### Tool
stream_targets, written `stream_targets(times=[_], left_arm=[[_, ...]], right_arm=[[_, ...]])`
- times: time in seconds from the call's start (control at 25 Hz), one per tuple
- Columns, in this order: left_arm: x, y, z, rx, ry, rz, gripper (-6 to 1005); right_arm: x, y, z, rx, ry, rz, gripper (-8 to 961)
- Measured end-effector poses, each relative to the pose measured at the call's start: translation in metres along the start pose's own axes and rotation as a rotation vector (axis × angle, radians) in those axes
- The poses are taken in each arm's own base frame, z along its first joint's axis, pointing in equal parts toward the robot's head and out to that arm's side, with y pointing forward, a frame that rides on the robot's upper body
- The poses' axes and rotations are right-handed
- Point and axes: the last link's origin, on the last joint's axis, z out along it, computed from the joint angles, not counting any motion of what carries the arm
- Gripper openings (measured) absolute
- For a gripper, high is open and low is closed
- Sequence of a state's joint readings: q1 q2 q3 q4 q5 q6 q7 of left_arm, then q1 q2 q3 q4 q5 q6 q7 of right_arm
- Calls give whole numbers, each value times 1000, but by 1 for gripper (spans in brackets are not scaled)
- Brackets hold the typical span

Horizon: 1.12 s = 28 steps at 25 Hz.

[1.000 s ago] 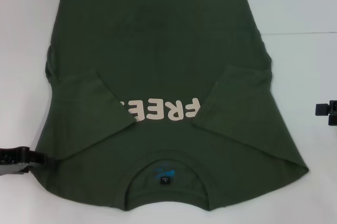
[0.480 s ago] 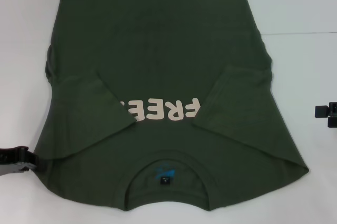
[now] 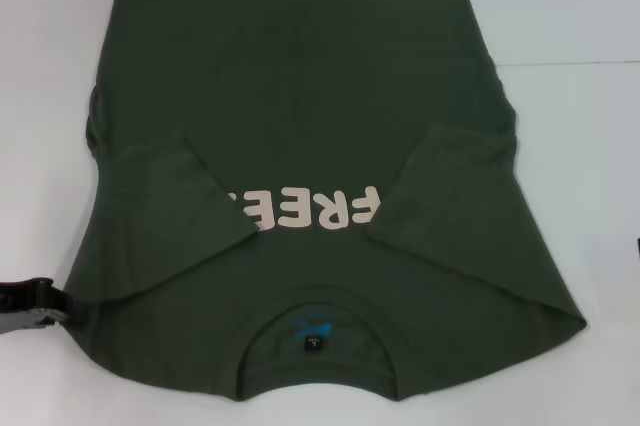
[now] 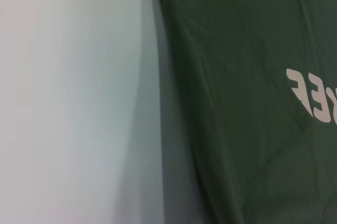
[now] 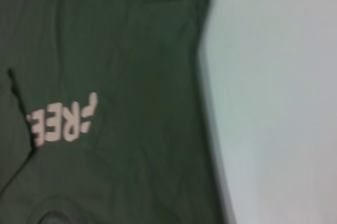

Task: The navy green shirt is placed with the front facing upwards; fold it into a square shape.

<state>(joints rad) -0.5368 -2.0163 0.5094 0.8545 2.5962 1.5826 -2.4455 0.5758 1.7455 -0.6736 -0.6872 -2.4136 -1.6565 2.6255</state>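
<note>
Now your right gripper has slid out of the head view — a moment ago it sat beside the shirt's right edge, and now you see only a tiny dark speck at that border. Your left gripper point(image 3: 35, 304) has hardly moved; it sits low by the shirt's left shoulder edge, right at the cloth. You cannot tell how its jaws stand.

The navy green shirt point(image 3: 300, 96) lies flat on the white table point(image 3: 570, 6), collar point(image 3: 318, 298) nearest you, hem far away. Both sleeves are already folded in over the chest, and they cover the ends of the cream "FREE!" lettering point(image 3: 305, 211). So the sleeve step looks done — I think the arms are getting ready for the next fold.

Nothing sits on the shirt or near it. The small black neck tag point(image 3: 313, 343) shows inside the collar.
</note>
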Motion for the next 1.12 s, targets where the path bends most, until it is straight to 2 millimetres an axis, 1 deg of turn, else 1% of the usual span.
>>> stream_targets(times=[0.08, 0.16, 0.44, 0.56, 1.12], left_arm=[[0, 0, 0, -2, 3, -4, 32], [0, -1, -1, -2, 6, -7, 32], [0, 0, -1, -6, 4, -6, 32], [0, 0, 0, -7, 4, -4, 32], [0, 2, 0, -16, 8, -3, 33]], right_arm=[[-3, 6, -5, -10, 15, 2, 764], [-5, 13, -4, -19, 35, -1, 764], [1, 23, 24, 10, 119, -21, 765], [4, 25, 33, 29, 145, -29, 765], [17, 25, 58, 18, 157, -35, 764]])
